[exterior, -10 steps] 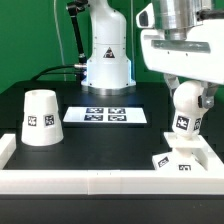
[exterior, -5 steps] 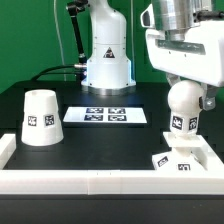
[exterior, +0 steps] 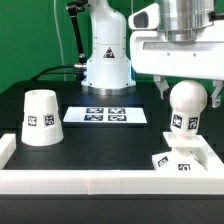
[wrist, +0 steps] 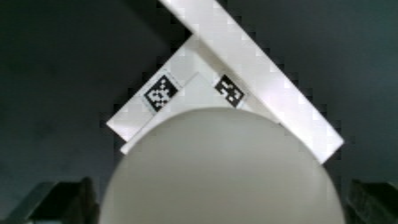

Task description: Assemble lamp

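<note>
The jaws stand parted around the smooth white ball bulb [exterior: 187, 100]; whether they grip it cannot be told.

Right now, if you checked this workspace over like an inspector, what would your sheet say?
Surface: black table with a raised white rim along the front.
Job's things: shade stands wide end down at the exterior view's left; bulb stands upright on the base at the exterior view's right.
Clutter: only the marker board, lying flat mid-table.
Grippers: the gripper straddles the bulb's ball; whether it touches cannot be told.
Cables: a thin cable runs down beside the arm pedestal.
Surroundings: white arm pedestal against a green backdrop.
</note>
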`<state>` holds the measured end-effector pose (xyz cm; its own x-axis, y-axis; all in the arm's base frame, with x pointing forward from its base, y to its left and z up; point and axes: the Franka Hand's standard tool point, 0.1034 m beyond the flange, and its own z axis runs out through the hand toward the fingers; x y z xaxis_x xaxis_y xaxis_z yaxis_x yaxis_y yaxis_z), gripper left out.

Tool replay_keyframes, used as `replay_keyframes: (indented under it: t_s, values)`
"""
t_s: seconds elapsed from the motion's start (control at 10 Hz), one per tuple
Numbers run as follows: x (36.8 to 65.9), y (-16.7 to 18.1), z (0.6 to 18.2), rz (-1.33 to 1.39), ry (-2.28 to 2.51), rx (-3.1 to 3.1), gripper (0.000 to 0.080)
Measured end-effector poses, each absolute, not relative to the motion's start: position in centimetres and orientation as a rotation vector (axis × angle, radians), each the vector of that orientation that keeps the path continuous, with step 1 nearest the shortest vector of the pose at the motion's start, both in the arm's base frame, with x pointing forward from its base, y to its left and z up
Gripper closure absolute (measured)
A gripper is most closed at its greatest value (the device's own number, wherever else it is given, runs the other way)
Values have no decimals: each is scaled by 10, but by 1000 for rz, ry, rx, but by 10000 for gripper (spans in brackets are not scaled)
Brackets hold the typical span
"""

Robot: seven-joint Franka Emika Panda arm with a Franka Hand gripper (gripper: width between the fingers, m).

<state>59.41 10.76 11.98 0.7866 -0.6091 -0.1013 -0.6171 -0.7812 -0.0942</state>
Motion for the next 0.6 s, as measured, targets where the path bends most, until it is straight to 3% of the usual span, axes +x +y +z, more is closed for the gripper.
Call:
replay_keyframes:
  t_s: [0.6]
  values:
    - [594, 109, 118, 32, 128, -3051, 100]
